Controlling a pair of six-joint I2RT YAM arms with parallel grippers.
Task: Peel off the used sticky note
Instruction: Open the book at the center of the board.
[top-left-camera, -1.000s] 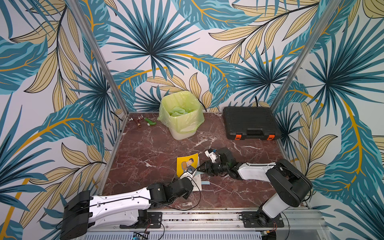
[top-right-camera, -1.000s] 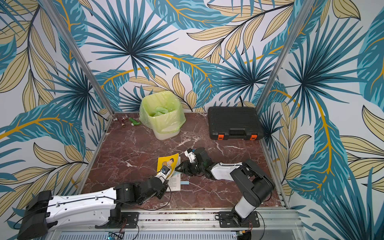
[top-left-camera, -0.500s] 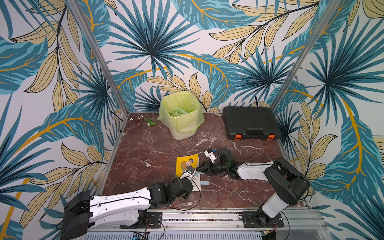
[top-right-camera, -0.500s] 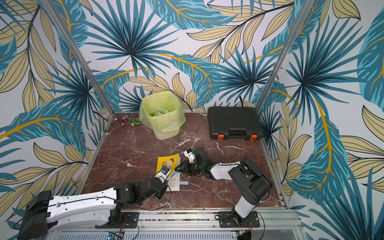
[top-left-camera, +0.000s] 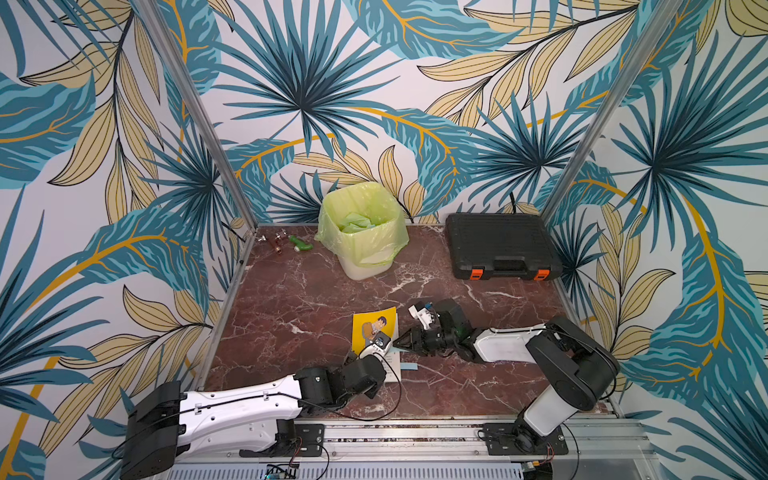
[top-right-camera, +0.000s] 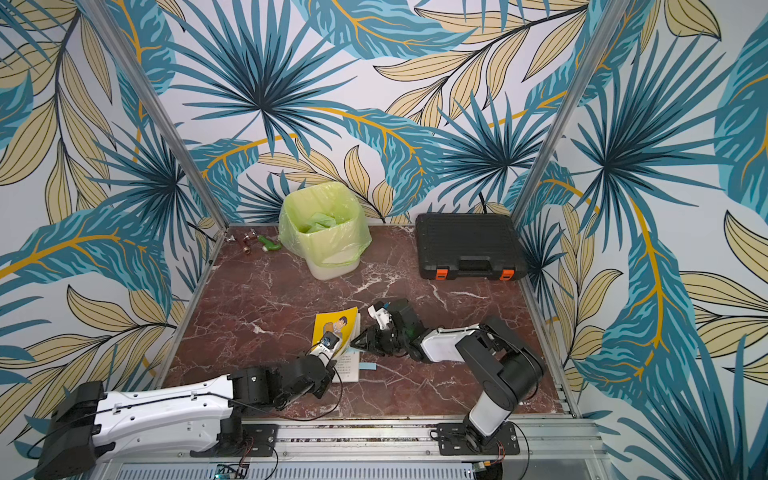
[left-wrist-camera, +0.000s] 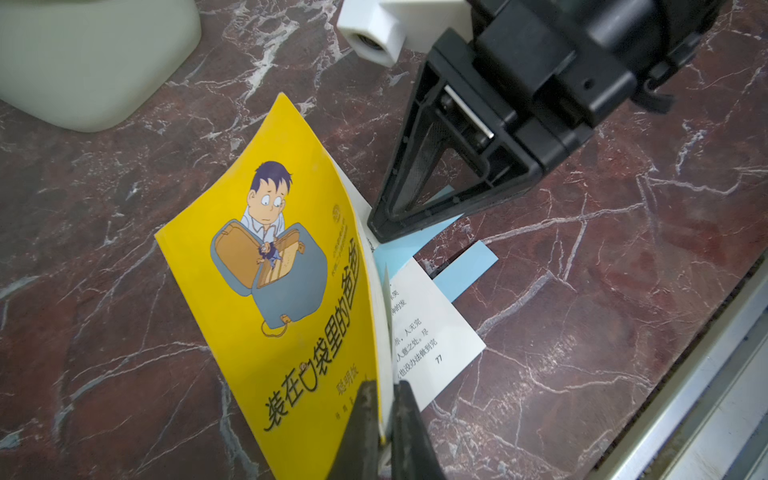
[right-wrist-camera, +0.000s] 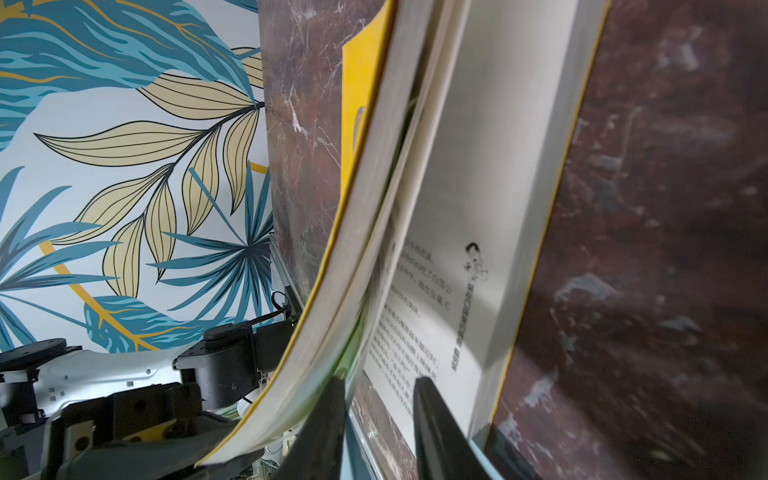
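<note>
L arm (top-left-camera: 241, 409) lies low along the front, white forearm stretched inward, black wrist bent slightly upward. L pincer (left-wrist-camera: 386, 390) is clamped tight on the edge of a book (left-wrist-camera: 282, 257), no gap btwn its fingers. R arm (top-left-camera: 509, 349) folds sharply at the elbow & reaches across low twd the L one, wrist rolled sideways. R pincer (right-wrist-camera: 380, 382) has jaws part-way apart, tips near the L pincer in both top views.

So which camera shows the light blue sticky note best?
Left wrist view: the light blue sticky note lies in the open yellow book, under the right hand. Both top views show it too small; the right wrist view, just a blue sliver.
</note>
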